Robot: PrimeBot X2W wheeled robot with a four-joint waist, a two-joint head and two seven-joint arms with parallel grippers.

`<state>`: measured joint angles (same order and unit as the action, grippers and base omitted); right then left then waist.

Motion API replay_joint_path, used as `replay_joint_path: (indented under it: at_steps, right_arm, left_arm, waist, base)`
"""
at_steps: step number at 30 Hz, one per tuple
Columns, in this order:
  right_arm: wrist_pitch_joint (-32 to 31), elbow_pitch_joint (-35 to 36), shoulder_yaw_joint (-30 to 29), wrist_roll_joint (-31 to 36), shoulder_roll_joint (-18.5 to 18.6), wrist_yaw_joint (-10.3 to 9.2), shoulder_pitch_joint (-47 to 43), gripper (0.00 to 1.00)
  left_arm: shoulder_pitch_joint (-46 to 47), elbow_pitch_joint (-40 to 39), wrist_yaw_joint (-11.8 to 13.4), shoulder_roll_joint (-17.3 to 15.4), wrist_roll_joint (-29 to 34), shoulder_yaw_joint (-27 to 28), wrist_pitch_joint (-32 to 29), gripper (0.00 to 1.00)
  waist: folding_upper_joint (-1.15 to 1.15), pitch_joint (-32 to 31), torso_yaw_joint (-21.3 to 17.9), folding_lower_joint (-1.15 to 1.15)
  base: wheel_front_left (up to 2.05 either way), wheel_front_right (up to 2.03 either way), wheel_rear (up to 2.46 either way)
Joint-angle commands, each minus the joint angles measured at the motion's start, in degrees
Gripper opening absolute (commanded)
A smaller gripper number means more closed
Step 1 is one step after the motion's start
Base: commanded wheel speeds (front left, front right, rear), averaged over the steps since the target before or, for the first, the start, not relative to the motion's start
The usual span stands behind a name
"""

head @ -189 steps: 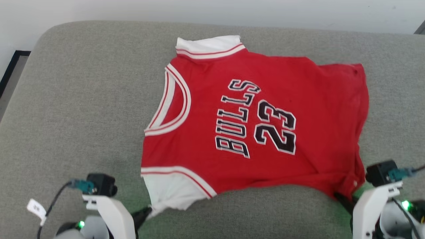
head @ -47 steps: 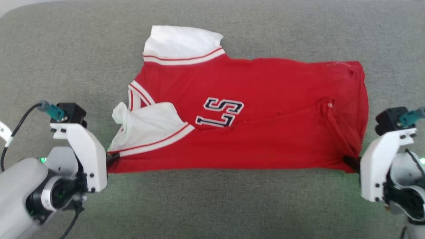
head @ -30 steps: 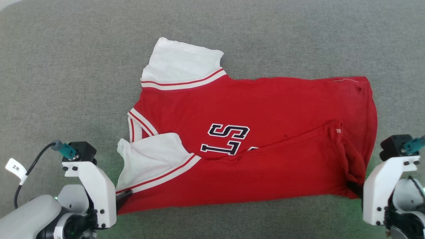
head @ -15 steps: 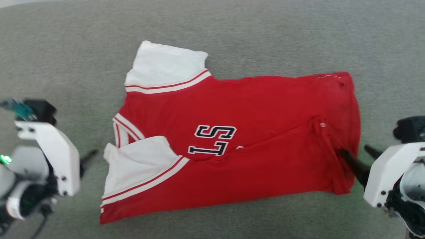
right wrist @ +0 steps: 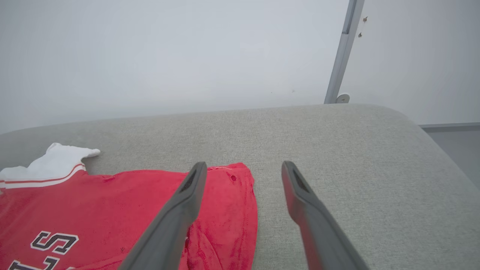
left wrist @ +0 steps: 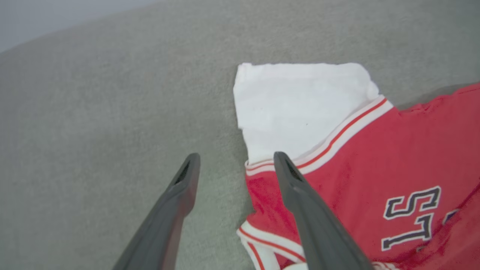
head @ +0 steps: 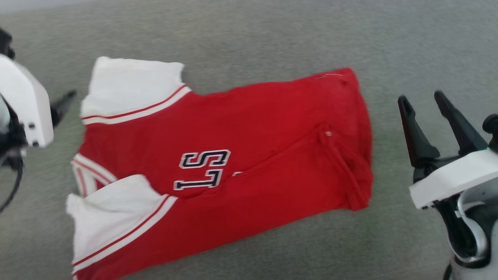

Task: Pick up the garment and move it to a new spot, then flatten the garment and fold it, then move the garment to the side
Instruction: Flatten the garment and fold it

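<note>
The garment (head: 272, 128) is a red jersey with white sleeves, lying on the grey cushion (head: 272, 35) with its near half folded up over the lettering, so just "LS" shows. My left gripper (left wrist: 236, 156) is open and holds nothing; it hovers over the cushion beside the far white sleeve (left wrist: 300, 105), with one fingertip (head: 66, 99) showing at the head view's left edge. My right gripper (head: 422, 99) is open and holds nothing, standing clear of the garment's hem end (right wrist: 232, 210). In the right wrist view my right gripper (right wrist: 243, 165) points past that hem corner.
The cushion's rounded right edge (right wrist: 431, 138) drops off toward the floor. A pale wall (right wrist: 168, 56) stands behind it, with a grey metal post (right wrist: 343, 52) at the right. Bare cushion lies on all sides of the garment.
Both grippers have opened, let go of the garment's folded near edge and drawn up and away from it. The head camera has shifted, so the garment sits further left in the picture.
</note>
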<state>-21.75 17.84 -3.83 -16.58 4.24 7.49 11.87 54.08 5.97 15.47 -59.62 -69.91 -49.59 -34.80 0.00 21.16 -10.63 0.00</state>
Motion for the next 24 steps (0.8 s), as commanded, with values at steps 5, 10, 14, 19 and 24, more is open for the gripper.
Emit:
replay_joint_path:
  at_steps: [5,10,14,19,24]
  right_arm:
    - [7.1,-2.5,1.3,1.6,-1.0,0.0,1.1,1.0]
    - [10.9,-5.3,3.1,1.8,-1.3,0.0,1.9,1.0]
    - [11.4,-7.0,4.8,0.1,-1.4,0.0,2.7,1.0]
    - [10.0,-8.4,6.2,-0.3,-1.4,0.0,3.7,1.0]
    - [6.9,-9.9,7.0,-0.7,-1.4,0.0,6.0,1.0]
  left_arm:
    - [4.7,7.9,-5.2,3.1,2.1,0.0,1.3,1.0]
    - [8.2,16.4,-8.0,5.7,2.8,-0.7,-0.6,1.0]
    - [10.2,22.2,-9.1,7.1,3.5,-1.5,-2.4,1.0]
    - [11.5,29.0,-9.9,9.2,3.9,-2.4,-3.5,1.0]
    - [10.8,34.9,-10.8,13.1,3.0,-3.8,-6.2,0.23]
  waist:
    - [0.0,2.2,-4.2,0.0]
    - [0.0,3.7,-6.4,0.0]
    - [0.0,4.8,-7.7,0.0]
    - [0.0,6.0,-8.3,0.0]
    - [0.0,7.2,-7.8,0.0]
  base:
    - [0.0,0.0,0.0]
    - [0.0,0.0,0.0]
    - [0.0,0.0,0.0]
    - [0.0,0.0,0.0]
    - [0.0,0.0,0.0]
